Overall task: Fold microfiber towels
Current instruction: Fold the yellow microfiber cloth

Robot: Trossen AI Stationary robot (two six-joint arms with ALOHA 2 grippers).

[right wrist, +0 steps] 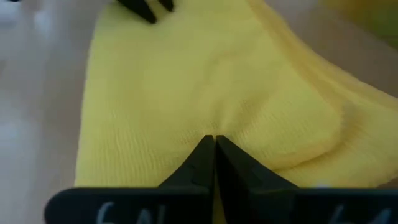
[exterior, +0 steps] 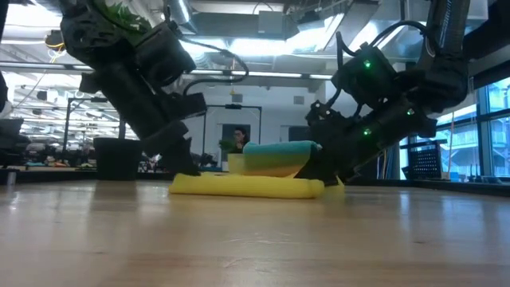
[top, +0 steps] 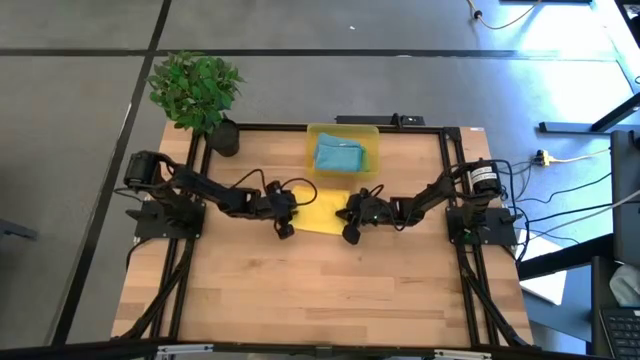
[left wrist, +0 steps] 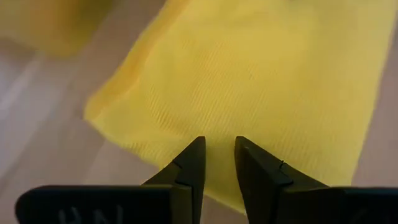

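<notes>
My arms cover both ends of the yellow towel [top: 318, 213], so its corners under me are hidden. It lies folded mid-table, just in front of the bin [top: 343, 131], which holds a teal towel [top: 339, 157]. My right pincer [right wrist: 214, 142] is clenched on the yellow cloth's edge. My left pincer [left wrist: 219, 149] stands slightly parted over the other edge; I cannot tell whether it grips. The near half of the table [top: 320, 300] is open wood. Markings on my fingers are cut off, unreadable.
</notes>
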